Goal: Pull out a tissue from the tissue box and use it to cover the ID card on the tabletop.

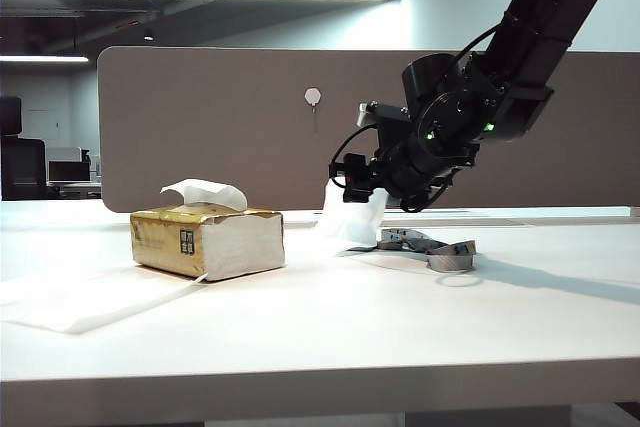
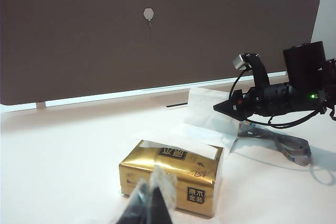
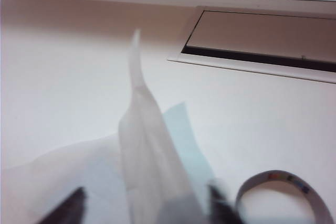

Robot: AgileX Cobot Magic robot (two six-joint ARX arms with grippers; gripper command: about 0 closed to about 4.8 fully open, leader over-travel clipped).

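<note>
A: Exterior view?
B: Right gripper (image 1: 362,190) low over the table (image 1: 330,327), right of the box (image 1: 208,239). Tissue (image 1: 352,219) hangs from its tip down to the surface, beside the lanyard (image 1: 440,248). Card not visible from here. Another tissue tuft pokes out of the box top. A long white sheet (image 1: 80,302) lies flat at front left, under the box edge.

A: Left wrist?
B: Left gripper (image 2: 149,205) at frame bottom, near side of the box (image 2: 170,176), well apart from the action. Fingers look pressed together, nothing between them. Right gripper (image 2: 223,107) tip is on the tissue (image 2: 206,119), which stands partly upright behind the box. Lanyard (image 2: 286,142) trails under that arm.

A: Right wrist?
B: Both fingers (image 3: 71,208) blurred, set apart. Tissue (image 3: 149,166) rises between them in a folded ridge; can't tell if either finger touches it. So jaws spread, not clamped. Card (image 3: 181,135), pale blue, peeks out from behind the ridge, flat on the table (image 3: 63,77). Lanyard (image 3: 286,184) loop beside it.
</note>
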